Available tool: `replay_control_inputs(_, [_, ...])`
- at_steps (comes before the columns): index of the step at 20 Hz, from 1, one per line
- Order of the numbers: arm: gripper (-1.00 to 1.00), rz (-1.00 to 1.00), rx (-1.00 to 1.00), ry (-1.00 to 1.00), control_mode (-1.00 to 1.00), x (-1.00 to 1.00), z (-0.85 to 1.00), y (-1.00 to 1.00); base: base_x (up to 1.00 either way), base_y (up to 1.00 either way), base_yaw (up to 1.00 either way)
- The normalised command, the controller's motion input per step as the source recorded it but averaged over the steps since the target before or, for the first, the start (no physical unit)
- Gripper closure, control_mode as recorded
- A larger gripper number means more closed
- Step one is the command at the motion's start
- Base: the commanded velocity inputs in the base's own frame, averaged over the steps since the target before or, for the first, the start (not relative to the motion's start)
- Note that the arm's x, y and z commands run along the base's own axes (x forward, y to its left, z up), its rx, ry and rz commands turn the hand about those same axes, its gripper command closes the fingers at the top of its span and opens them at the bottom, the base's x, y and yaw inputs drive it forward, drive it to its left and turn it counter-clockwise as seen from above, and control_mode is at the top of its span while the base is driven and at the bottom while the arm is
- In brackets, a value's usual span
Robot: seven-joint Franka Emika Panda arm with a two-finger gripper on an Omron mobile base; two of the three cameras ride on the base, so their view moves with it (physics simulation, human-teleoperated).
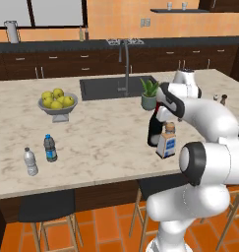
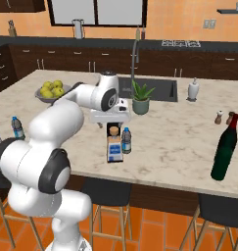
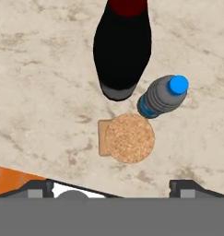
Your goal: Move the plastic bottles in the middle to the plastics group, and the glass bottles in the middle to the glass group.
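We see the gripper (image 2: pixel 109 124) poised directly above the middle cluster on the marble counter (image 1: pixel 101 138), its fingers spread wide and holding nothing. Beneath it stand three bottles close together: the squat pale bottle (image 3: pixel 127 137) with its tan cap, the small blue-capped water bottle (image 3: pixel 163 96) just beside it, and the tall dark wine bottle (image 3: pixel 122 46) behind. We judge the step in hand to be the approach to a first pick, most likely the squat bottle centred under the hand. The plastics group (image 1: pixel 41 154) waits well apart near the fruit bowl (image 1: pixel 57 104); a dark bottle of the glass group (image 2: pixel 225 148) stands at the opposite end. The next move calls for a straight descent astride the cap without nudging its close neighbours.
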Motion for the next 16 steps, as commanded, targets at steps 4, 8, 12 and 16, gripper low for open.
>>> replay_control_inputs(4, [-1.00, 0.06, 0.00, 0.00, -1.00, 0.16, -0.17, -0.01, 0.00, 0.00, 0.00])
replay_control_inputs(8, [-1.00, 0.04, 0.00, 0.00, -1.00, 0.09, -0.07, -0.03, 0.00, 0.00, 0.00])
replay_control_inputs(12, [-1.00, 0.03, 0.00, 0.00, -1.00, 0.15, -0.13, 0.00, 0.00, 0.00, 0.00])
replay_control_inputs(16, [-1.00, 0.02, 0.00, 0.00, -1.00, 0.16, -0.03, -0.07, 0.00, 0.00, 0.00])
